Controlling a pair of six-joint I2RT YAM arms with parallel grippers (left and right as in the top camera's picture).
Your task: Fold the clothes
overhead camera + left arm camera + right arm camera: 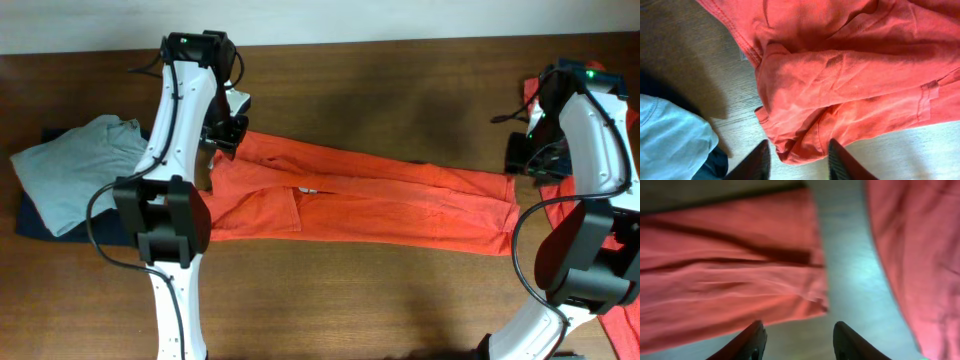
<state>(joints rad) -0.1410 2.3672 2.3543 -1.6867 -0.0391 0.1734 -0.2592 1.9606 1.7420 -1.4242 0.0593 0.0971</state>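
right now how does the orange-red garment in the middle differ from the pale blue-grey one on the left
The orange-red garment is stretched out long across the table; the pale blue-grey garment is bunched in a heap near the left edge. The orange-red garment lies straight on the table; the pale blue-grey garment rests on a dark navy cloth. Both are wrinkled and not neatly folded.

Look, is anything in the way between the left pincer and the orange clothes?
No, nothing visible. The left pincer sits open right at the bunched edge of the orange clothes; the grey shirt lies off to one side.
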